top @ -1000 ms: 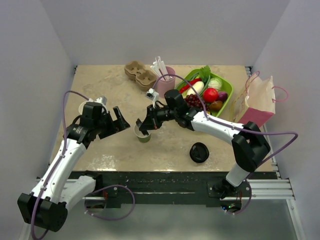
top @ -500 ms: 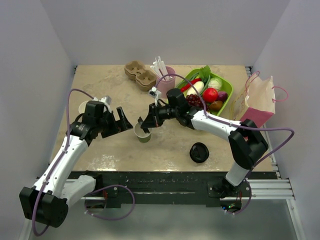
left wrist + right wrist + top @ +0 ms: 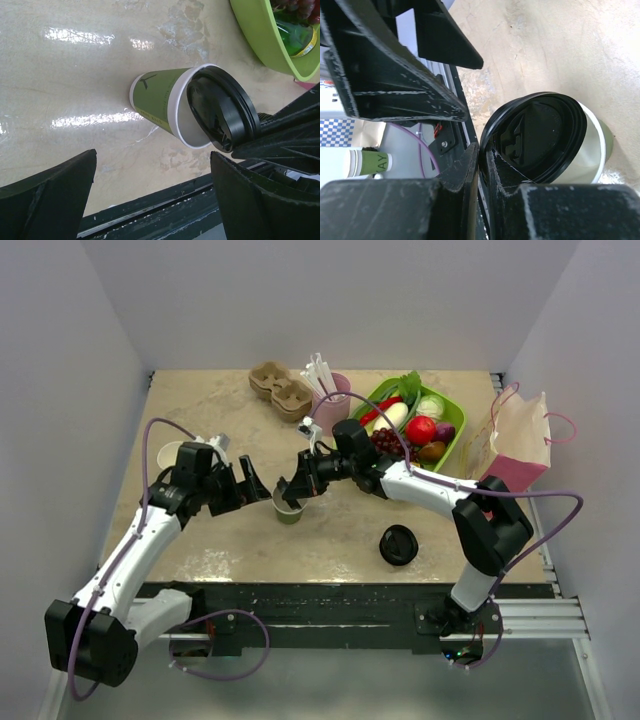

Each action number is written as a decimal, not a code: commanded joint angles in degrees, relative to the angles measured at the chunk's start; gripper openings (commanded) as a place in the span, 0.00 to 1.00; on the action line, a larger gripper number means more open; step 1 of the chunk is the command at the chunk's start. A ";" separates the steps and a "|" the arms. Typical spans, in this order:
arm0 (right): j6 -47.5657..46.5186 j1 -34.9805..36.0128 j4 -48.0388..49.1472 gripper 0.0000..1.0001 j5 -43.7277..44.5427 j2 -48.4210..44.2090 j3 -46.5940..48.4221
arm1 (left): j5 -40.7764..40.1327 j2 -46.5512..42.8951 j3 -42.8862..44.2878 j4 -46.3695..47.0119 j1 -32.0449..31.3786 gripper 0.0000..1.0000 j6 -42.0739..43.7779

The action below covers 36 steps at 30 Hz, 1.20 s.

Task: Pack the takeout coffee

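Near edge of worktop (image 3: 200, 400): a loose lid (image 3: 398, 544), black moulded plastic, lies flat right of centre, touching nothing.

Takeout coffee (image 3: 288, 510): left of centre on the worktop, between the two arms. It is a small tapered cup of matte olive-green paper with a white inside. It stands upright, long axis vertical, mouth up.

Its black lid (image 3: 222, 115) is glossy, round and ribbed. It is not seated. It sits tilted, one edge down inside the rim and the other raised, with white cup wall showing beside it.

Right fingers (image 3: 462, 172): nearly together, and in the wrist view they appear to pinch the thin lip of the black lid. They reach in from the cup's right and above.

Left fingers (image 3: 52, 192): wide apart, holding nothing, just beside the cup on its left. The cup wall lies ahead of the gap between them.

Key relation: the right arm is on the lid and the left is level with the cup body. Judgement: the left is placed to steady the cup while the lid is pressed flat. Packing is not yet begun.

Further back, left: a lidless cup (image 3: 170, 454), partly hidden by the left arm.

Far right: a smooth plastic green tray (image 3: 459, 432) of produce. A pink bag (image 3: 520, 455) stands well apart from the coffee.

Far edge: a pink tumbler (image 3: 333, 400) of straws and a pulp-card carrier (image 3: 282, 388).
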 commanded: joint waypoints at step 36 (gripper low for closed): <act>-4.28 -0.61 -6.51 0.50 2.68 -5.14 1.91 | 5.57 4.78 -1.67 8.69 0.29 1.00 -0.68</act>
